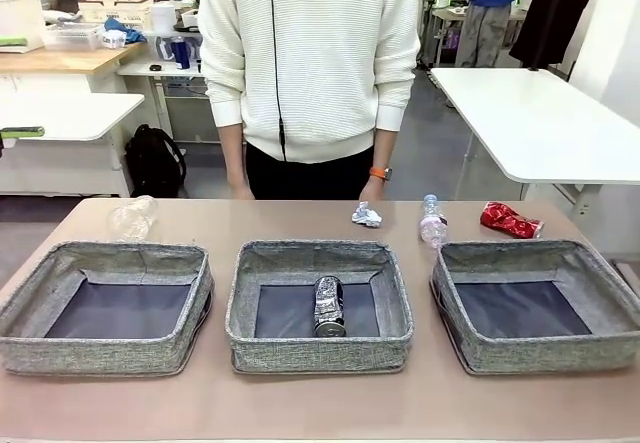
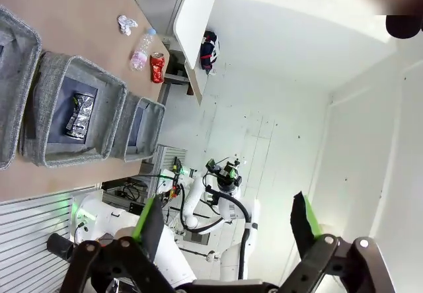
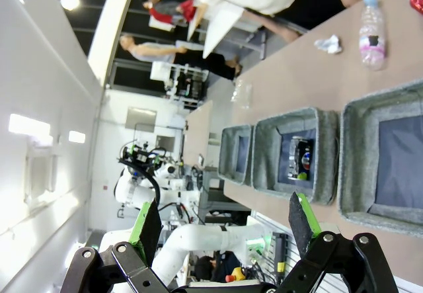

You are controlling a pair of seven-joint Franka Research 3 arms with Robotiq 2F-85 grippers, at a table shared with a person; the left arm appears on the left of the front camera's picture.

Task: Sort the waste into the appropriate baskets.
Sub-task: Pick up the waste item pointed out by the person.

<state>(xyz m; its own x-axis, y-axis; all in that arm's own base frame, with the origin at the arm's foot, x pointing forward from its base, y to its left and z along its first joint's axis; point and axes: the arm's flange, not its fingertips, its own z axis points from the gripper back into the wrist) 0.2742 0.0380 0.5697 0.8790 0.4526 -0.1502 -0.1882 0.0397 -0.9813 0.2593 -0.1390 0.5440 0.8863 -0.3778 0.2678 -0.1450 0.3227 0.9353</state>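
Looking across from the front, three grey baskets are seen in a row along the near edge of the worktop (image 1: 300, 408): the left basket (image 1: 100, 355), the middle basket (image 1: 320, 353) and the right basket (image 1: 545, 356). The crushed dark blue-silver can (image 1: 329, 306) is found lying on the dark bottom of the middle basket. Toward the far left corner the clear plastic cup (image 1: 132, 218) is seen on its side. Along the far edge, right of the middle, the crumpled white paper wad (image 1: 367, 214), the clear plastic bottle (image 1: 432, 222) and the crushed red can (image 1: 510, 221) are laid out in turn, before a person (image 1: 310, 63) in a white sweater. From the left wrist, the left gripper (image 2: 225, 207) is seen held off the worktop, jaws spread wide, nothing gripped or touched. From the right wrist, the right gripper (image 3: 223, 207) is likewise seen spread wide and empty, with the dark can visible in the middle basket beyond.
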